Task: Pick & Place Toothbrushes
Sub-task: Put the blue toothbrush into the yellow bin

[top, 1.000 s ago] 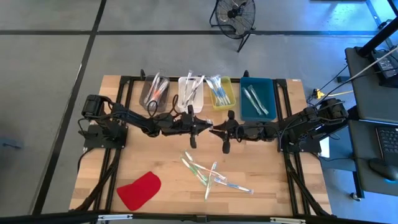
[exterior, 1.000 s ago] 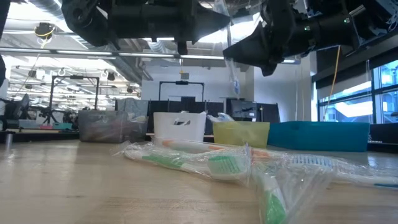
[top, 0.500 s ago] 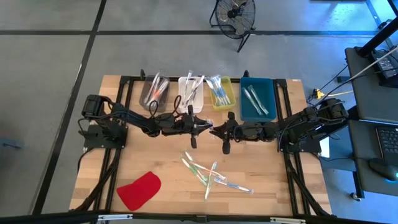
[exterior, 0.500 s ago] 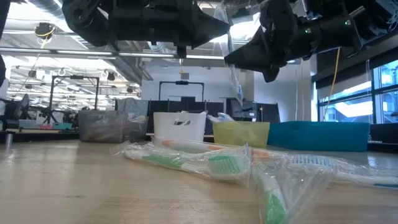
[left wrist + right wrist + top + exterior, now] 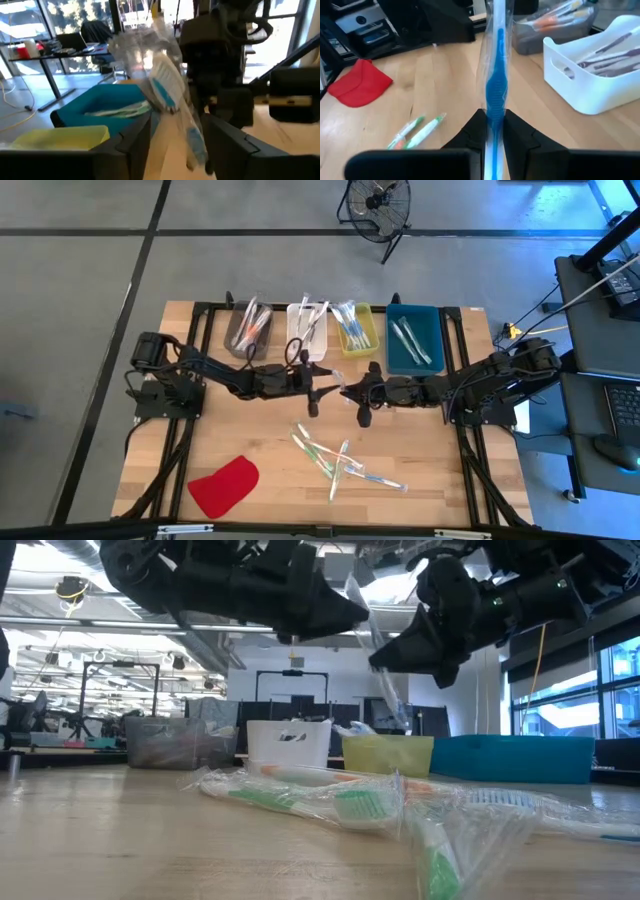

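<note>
A blue toothbrush (image 5: 495, 75) in a clear wrapper hangs in the air above the table's middle, between my two grippers. My right gripper (image 5: 494, 117) is shut on it. My left gripper (image 5: 177, 125) is open, and its fingers stand on either side of the brush's bristle end (image 5: 162, 87); I cannot tell whether they touch it. In the high view the two grippers meet tip to tip, left (image 5: 328, 387) and right (image 5: 350, 392). Several more wrapped toothbrushes (image 5: 335, 460) lie in a loose pile on the table nearer the front edge. My right gripper pinches the toothbrush's blue handle (image 5: 495, 107) between its two fingers. They come from the table's right side, slanting slightly down. The brush is lifted clear of the table and slants in the low view, with its wrapper's lower end (image 5: 398, 715) hanging free.
Along the far edge stand a grey bin (image 5: 248, 330), a white bin (image 5: 308, 330), a yellow bin (image 5: 356, 328) and a teal bin (image 5: 414, 338), each with toothbrushes in it. A flat red cloth (image 5: 224, 486) lies at the front left. Bare wood lies between pile and cloth.
My left gripper has opened and let go of the toothbrush, and both grippers have tipped a little downward. The toothbrush, which hung upright between them, now slants and sits slightly lower, held by my right gripper alone.
</note>
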